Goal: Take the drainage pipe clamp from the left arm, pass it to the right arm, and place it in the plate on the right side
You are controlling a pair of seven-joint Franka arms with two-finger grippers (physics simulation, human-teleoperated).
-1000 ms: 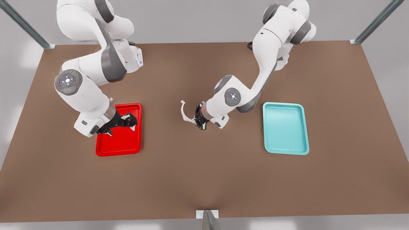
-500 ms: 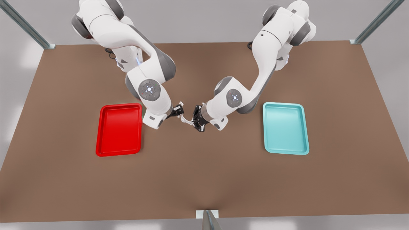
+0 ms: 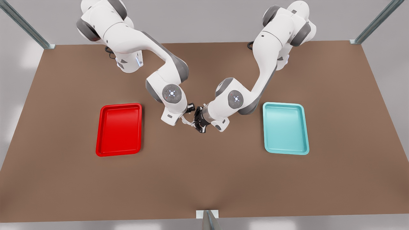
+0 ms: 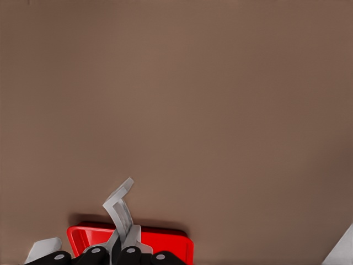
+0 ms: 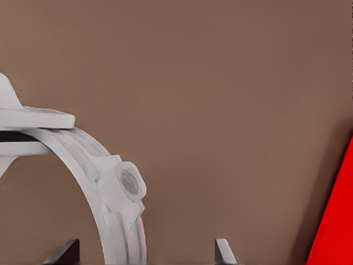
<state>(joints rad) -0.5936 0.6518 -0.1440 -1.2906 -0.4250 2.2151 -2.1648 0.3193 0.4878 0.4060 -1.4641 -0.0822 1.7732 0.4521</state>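
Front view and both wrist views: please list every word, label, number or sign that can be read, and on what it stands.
None can be read: the glossy red rectangular tray, the teal tray and the thin white half-ring clamp bear no text.
The grey joint discs on the arms carry only tiny lights, no letters.

Drainage pipe clamp [image 3: 186,120] — small thin white half-ring strip, short outward tabs at ends; raised boss on outer curve [image 5: 122,185] in right wrist view. Held off bench at scene's middle, between two end effectors, one tab pinched in left end effector [image 4: 122,251]. Plate [image 3: 119,129] — glossy red rectangular tray, rounded corners, low raised rim; flat on bench at front view's left, well apart from clamp, nothing in it.
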